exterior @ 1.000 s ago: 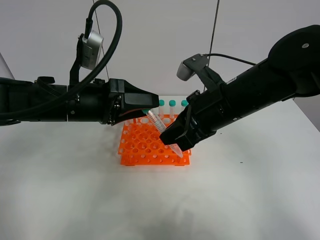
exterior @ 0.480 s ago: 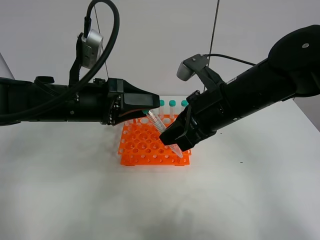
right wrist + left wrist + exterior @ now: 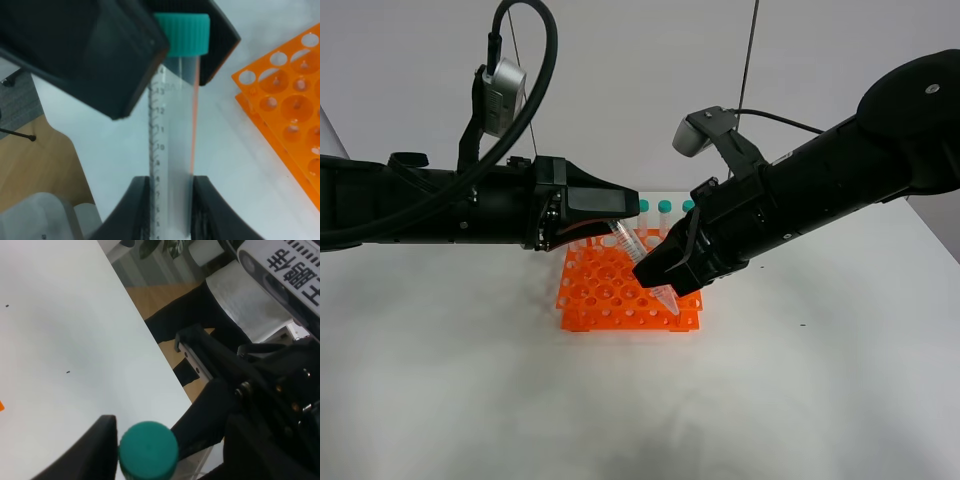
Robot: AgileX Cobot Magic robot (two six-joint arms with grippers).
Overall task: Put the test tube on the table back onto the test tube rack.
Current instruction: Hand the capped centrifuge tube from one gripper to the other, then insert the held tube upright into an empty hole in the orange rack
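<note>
A clear test tube [image 3: 628,245] with a teal cap hangs tilted above the orange test tube rack [image 3: 605,295], its tip low over the rack's front right corner. My left gripper [image 3: 618,222] is shut on the cap end; the cap [image 3: 148,449] sits between its fingers in the left wrist view. My right gripper [image 3: 660,280] is shut on the tube's lower body. In the right wrist view the tube [image 3: 172,125] runs up from my right gripper [image 3: 172,200] to the cap between the left fingers [image 3: 125,65]. The rack [image 3: 295,115] lies beside it.
Three teal-capped tubes [image 3: 664,206] stand in the rack's back row. The white table [image 3: 470,400] spreads around the rack. The left wrist view shows the table's edge [image 3: 150,340], with floor and the right arm beyond it.
My right gripper has shifted a little to the left with the tube's lower end, so the tube stands slightly steeper. The left arm has barely moved.
</note>
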